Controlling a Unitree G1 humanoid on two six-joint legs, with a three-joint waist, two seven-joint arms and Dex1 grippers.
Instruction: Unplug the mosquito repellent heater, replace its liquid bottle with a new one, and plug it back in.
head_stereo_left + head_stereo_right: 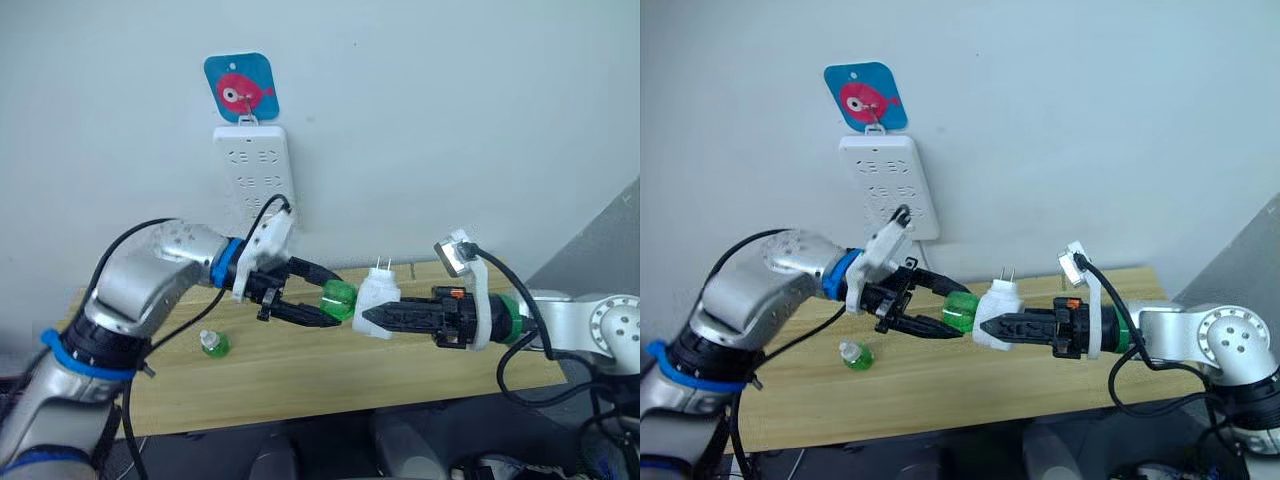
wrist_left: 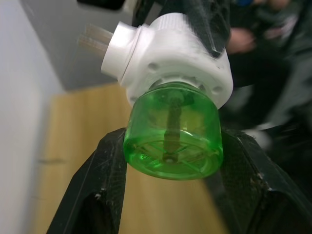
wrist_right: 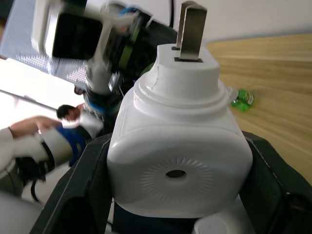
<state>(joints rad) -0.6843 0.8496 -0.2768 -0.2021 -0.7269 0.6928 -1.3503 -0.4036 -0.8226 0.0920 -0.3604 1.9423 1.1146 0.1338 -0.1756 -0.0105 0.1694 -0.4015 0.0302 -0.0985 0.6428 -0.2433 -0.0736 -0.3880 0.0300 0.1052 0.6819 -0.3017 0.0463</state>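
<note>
The mosquito repellent heater [image 1: 380, 292] is a small white unit held in the air above the table, its two prongs pointing up. My right gripper [image 1: 370, 314] is shut on its body, and the round vent hole [image 3: 175, 173] faces the right wrist camera. A green liquid bottle [image 1: 338, 298] sticks out of the heater toward my left arm. My left gripper [image 1: 334, 301] is shut on that bottle, one black finger [image 2: 105, 175] on each side of it. A second green bottle [image 1: 213, 344] lies on the wooden table [image 1: 300, 380].
A tall white power strip [image 1: 255, 172] hangs on the wall under a blue fish hook plate [image 1: 241, 88], its sockets bare. The table's front edge runs below both arms. In the right wrist view, a person [image 3: 68, 114] shows beyond my left arm.
</note>
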